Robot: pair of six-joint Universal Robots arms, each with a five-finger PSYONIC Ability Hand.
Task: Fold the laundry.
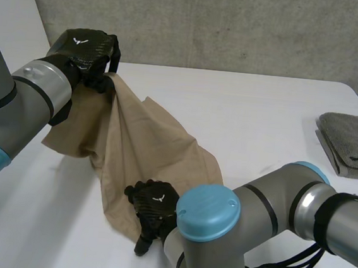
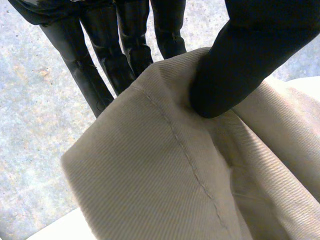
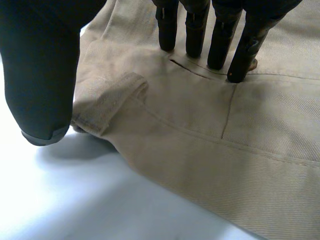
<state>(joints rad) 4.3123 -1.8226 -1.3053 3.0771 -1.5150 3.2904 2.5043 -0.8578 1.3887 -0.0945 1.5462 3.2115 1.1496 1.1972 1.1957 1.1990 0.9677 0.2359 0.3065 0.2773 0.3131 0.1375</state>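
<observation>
While the tan garment [image 1: 146,143] lay stretched from the tabletop's [image 1: 264,110] far-left corner towards the middle of its near edge, the left hand [image 1: 85,49] held its far end lifted off the surface, its thumb [image 2: 240,65] pinching the cloth against the fingers. The right hand [image 1: 153,207] rested on the garment's near end, straight fingers [image 3: 192,30] pressing down on the cloth by a seam, thumb apart, just off the cloth's edge. A folded grey towel [image 1: 355,144] lay at the right edge.
</observation>
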